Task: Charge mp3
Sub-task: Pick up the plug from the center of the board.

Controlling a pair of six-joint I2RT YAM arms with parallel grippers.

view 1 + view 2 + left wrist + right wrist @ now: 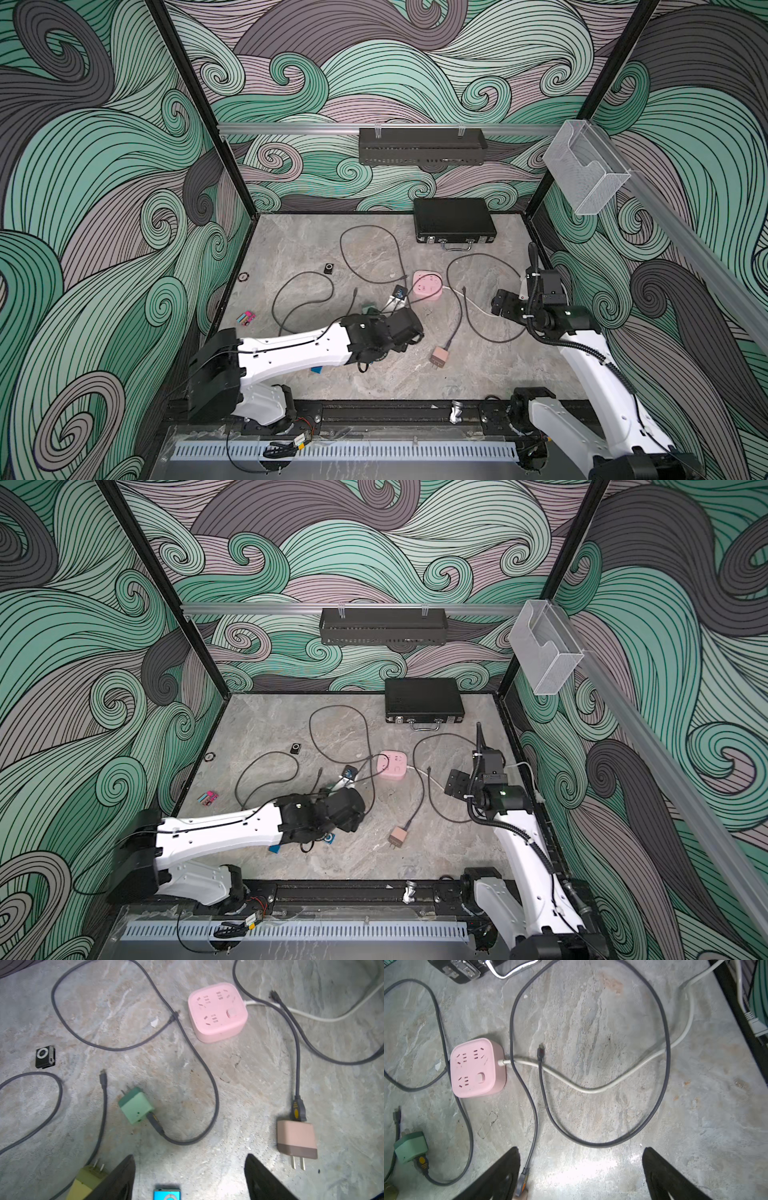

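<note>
Gaping wide: left tool (pixel 189 1156) over blue mp3 (pixel 166 1193), right tool (pixel 580 1148) beside cable (pixel 534 1126).

This is a robotics lab test cell: two white robot arms, the left arm (pixel 291 347) and the right arm (pixel 582 374), are mounted on a black base rail (pixel 395 411) at the front of a stone-look surface (pixel 299 249). Printed swirl-pattern wall panels (pixel 104 166) held in black frame posts (pixel 197 104) box it in. An aluminium rail (pixel 291 128) runs across the back, and a slotted cable duct (pixel 345 451) runs along the front.
</note>
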